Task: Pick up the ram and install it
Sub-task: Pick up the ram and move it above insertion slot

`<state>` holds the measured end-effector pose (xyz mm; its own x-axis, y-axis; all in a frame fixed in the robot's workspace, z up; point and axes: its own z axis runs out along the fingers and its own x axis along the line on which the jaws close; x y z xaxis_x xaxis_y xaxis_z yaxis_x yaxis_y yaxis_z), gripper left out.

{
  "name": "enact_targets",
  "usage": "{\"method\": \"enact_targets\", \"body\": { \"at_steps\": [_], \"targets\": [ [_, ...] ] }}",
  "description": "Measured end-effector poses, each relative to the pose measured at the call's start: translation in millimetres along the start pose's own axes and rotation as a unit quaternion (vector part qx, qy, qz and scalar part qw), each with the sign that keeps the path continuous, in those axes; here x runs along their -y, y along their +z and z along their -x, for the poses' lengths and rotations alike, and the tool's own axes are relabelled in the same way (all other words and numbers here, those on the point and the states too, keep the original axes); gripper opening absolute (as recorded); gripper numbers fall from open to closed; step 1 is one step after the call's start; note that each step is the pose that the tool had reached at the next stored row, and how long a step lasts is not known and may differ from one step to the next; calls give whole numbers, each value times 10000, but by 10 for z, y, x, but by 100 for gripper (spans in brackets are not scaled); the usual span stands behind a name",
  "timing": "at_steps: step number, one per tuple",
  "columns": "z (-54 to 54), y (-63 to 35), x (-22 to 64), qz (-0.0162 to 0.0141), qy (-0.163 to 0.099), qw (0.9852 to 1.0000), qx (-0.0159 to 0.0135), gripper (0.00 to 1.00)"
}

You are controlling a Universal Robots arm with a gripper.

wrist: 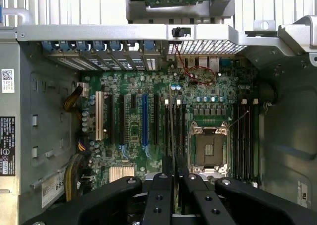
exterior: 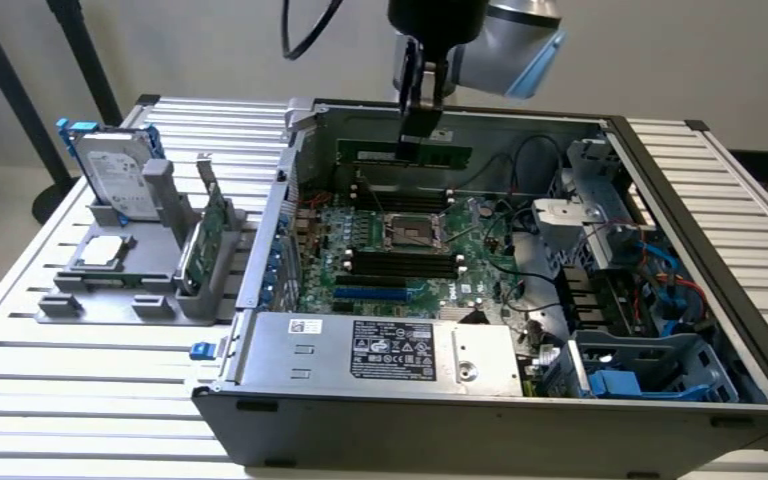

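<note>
- A black label on the silver power supply, at the computer case's front edge, is showing rows of white print and approval marks, none clear enough to read.
- A small white sticker at the power supply's corner is showing barcode-like lines, with no letters legible.
- In the wrist view, a white sticker on the case's grey side wall is carrying a square scan code.
- A black label on the same wall is showing white print that cannot be read.
- A white tag beside the cables is showing digits starting "68".
</note>
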<state>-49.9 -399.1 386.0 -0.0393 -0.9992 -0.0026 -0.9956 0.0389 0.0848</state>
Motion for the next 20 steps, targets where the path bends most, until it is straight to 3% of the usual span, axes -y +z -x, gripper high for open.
{"method": "enact_targets", "body": {
  "at_steps": [9, 11, 16, 20],
  "targets": [
    [5, 120, 71, -9, 248, 9997, 21, 14],
    [5, 142, 73, -37, 248, 9997, 23, 14],
    [5, 195, 78, -148, 247, 9996, 34, 14],
    [6, 267, 84, -170, 246, 9995, 36, 14]
  ]
}}
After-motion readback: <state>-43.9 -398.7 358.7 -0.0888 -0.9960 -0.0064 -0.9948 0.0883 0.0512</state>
